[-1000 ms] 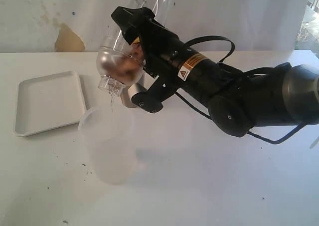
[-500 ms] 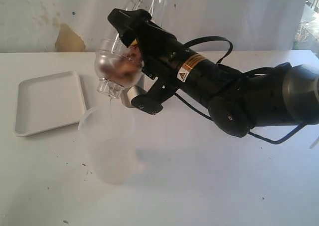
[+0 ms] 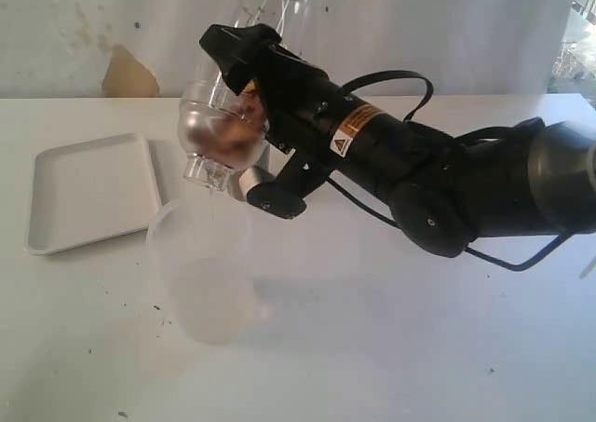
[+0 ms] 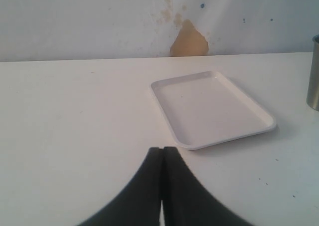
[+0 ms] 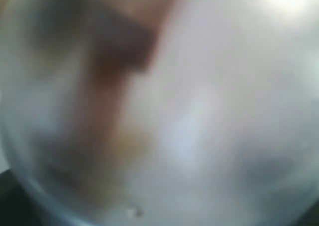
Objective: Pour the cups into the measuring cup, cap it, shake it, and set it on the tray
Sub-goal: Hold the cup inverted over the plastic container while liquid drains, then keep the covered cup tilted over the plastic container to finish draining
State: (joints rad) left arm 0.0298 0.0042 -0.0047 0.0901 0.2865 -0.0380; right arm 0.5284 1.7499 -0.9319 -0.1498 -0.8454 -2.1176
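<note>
Measuring cup (image 3: 207, 129) w/ brown contents is held tilted, R gripper (image 3: 247, 115) fingers spread round it; L gripper (image 4: 162, 186) fingers pressed together. Still pouring; tray (image 3: 88, 189) placement left.

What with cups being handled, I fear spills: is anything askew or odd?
The measuring cup hangs tilted in the right gripper above the frosted cup, brown contents at its low end; dark specks dot the table.
</note>
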